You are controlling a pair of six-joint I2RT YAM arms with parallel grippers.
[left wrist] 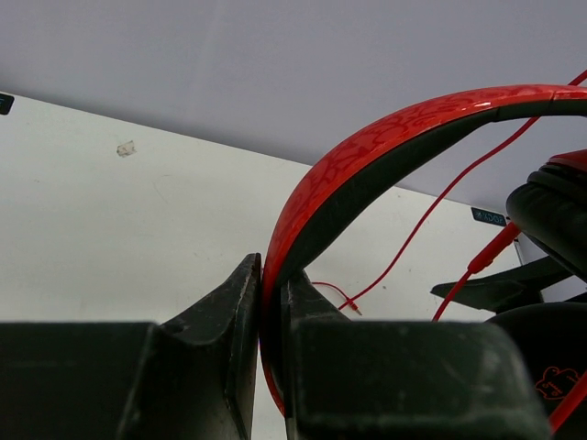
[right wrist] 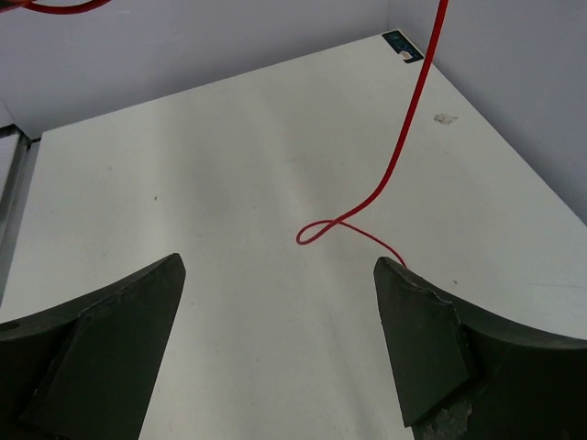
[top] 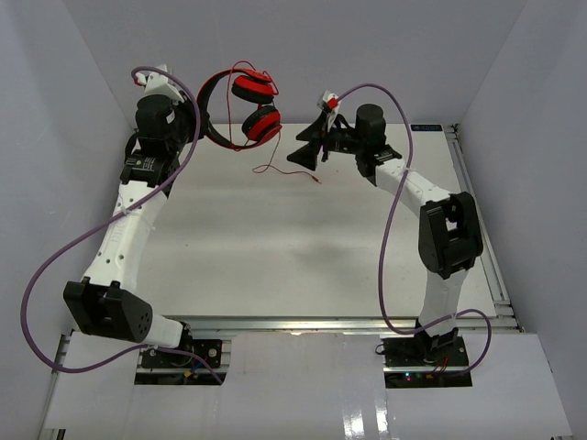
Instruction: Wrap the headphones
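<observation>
- While the two arm bases sat at the near edge, the flat white bench [top: 275, 257] ran from them toward the grey back wall [top: 303, 46].
- Farther out on the right, the right claw [right wrist: 275, 275] stood wide apart above the bench, gripping nothing.
- Just past its fingertips, the long thin red cable [right wrist: 396, 160] hung down, made a small loop on the bench and passed behind one finger.
- At the far left, the left claw [left wrist: 271, 284] was pinched narrow on the black-and-red headband [left wrist: 367, 156] of the small on-ear headphones [top: 249, 108], which were held clear of the bench near the back wall.
- Beside that claw, the round red ear cups [top: 261, 124] hung close together, one above the other in the top view.
</observation>
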